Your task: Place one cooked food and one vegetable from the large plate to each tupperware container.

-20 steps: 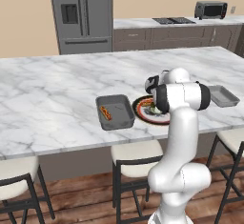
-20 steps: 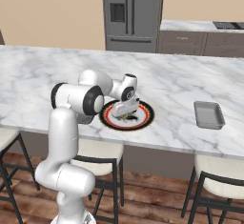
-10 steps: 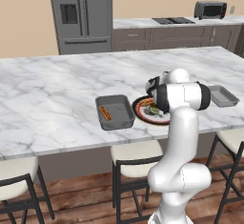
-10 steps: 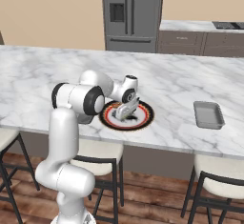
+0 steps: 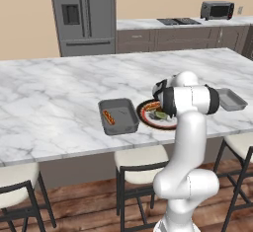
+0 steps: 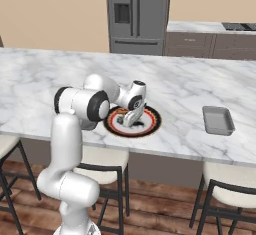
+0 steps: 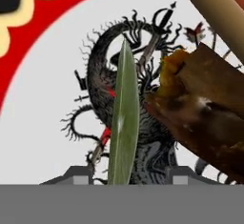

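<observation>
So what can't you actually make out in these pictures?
- Food on the large plate, right base view: hidden behind the gripper.
- Brown food, hand view: cut off by the right edge.
- Jaws, hand view: grip on the green leaf unclear.

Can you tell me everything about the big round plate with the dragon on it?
The large plate lies flat on the marble counter near its front edge. It is round, with a dark rim, a red-orange ring and a white centre with a black dragon drawing. A thin green leaf and a brown cooked piece lie on it. The hand is low over it.
</observation>
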